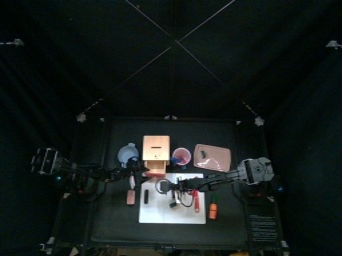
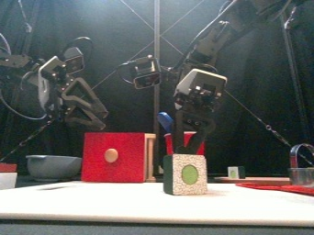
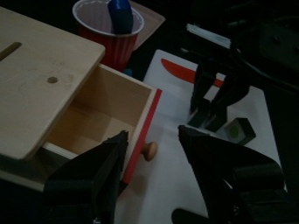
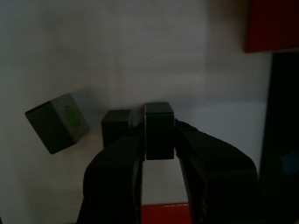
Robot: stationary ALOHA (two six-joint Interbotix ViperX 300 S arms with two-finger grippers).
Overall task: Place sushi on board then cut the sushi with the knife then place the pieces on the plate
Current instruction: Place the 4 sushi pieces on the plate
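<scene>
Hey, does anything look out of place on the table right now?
The box has its drawer pulled open toward the board; it looks empty. Nothing else seems odd: two sushi pieces sit on the board, and the right gripper holds a third.

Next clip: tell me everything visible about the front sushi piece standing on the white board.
The toy sushi piece is a squarish, hard-looking block: dark green wrap, a white speckled face with a round green centre turned toward the table's front. It stands upright near another piece on the white cutting board, touching nothing else. The right gripper hangs close by, apart from it.
</scene>
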